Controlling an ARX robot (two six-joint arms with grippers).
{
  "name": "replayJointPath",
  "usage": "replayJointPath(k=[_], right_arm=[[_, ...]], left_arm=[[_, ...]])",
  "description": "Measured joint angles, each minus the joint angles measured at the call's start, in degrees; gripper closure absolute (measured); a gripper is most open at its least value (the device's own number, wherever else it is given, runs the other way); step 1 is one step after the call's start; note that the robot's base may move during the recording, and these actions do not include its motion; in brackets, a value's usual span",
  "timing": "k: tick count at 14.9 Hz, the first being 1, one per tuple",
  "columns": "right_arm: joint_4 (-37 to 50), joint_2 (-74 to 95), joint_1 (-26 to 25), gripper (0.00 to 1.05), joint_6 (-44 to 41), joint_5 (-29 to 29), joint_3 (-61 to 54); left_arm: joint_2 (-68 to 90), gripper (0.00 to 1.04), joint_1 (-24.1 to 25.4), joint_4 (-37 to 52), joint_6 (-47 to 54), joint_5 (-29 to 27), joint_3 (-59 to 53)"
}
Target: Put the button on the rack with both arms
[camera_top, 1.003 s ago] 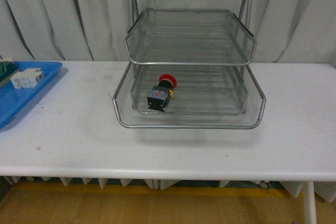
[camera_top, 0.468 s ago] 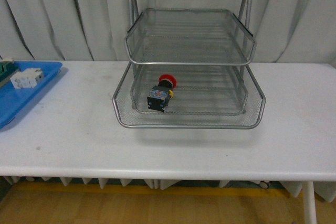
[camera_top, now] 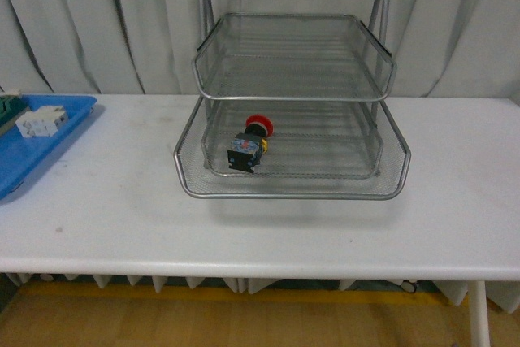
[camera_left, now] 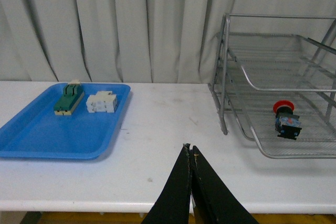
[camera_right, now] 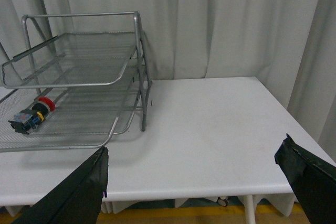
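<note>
Far left of the white table [camera_top: 114, 201]: blue tray [camera_top: 28, 160] holding a white terminal block [camera_top: 42, 121] and a green-and-cream block [camera_left: 68, 100], just beside each other at the tray's back end.

Left gripper [camera_left: 190, 148]: only in its wrist view, pincer pinched to a narrow slit, nothing between the fingers, above the table's front edge, between tray and rack.

Centre: rack [camera_top: 292, 95], silver wire mesh, upright on the table against the curtain. Upper tiers bare.

Button [camera_top: 249, 145]: lying on its side in the rack's bottom tier, front-left area, red cap toward the back, dark body toward the front rim. Nothing is touching it.

Right gripper [camera_right: 193, 153]: pincer spread wide, holding nothing, over the table's front edge, right of the rack. Neither arm shows in the front view.
</note>
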Motion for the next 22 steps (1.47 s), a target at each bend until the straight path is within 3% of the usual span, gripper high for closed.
replayJointPath(k=[2, 6, 8, 14, 15, 16, 17, 18, 20, 22], right_arm=[[-0.02, -0.02, 0.00, 0.06, 0.00, 0.02, 0.00], [0.00, -0.02, 0.00, 0.06, 0.00, -0.02, 0.00], [0.02, -0.02, 0.00, 0.06, 0.00, -0.02, 0.00], [0.00, -0.02, 0.00, 0.06, 0.00, 0.00, 0.00], [-8.35, 2.78, -0.42, 0.06, -0.44, -4.00, 2.75], [-11.41, 12.98, 2.05, 0.06, 0.22, -5.99, 7.63], [-8.81, 18.60, 5.11, 0.06, 0.70, -5.33, 10.80], [-1.18, 37.55, 12.37, 0.06, 2.10, -0.26, 16.96], [2.78, 51.30, 15.06, 0.06, 4.00, 1.38, 17.53], [6.84, 61.37, 17.35, 0.22, 6.78, 2.10, 19.58]], left_arm=[[-8.63, 1.03, 0.00, -10.69, 0.00, 0.02, 0.02], [-9.44, 1.00, 0.00, -10.34, -0.04, 0.02, 0.02], [-9.44, 0.75, 0.00, -10.16, -0.04, 0.02, 0.02], [-9.44, 0.20, 0.00, -10.16, -0.04, 0.00, 0.02], [-9.44, 0.08, 0.00, -10.19, -0.04, -0.02, 0.02], [-9.44, 0.07, 0.00, -10.14, 0.02, 0.02, 0.02], [-9.44, 0.07, 0.00, -10.14, -0.02, 0.02, 0.02], [-9.44, 0.07, 0.00, -10.16, -0.02, 0.00, 0.02], [-9.44, 0.07, 0.00, -10.16, -0.02, 0.02, 0.02], [-9.44, 0.07, 0.00, -10.16, -0.02, 0.00, 0.02]])
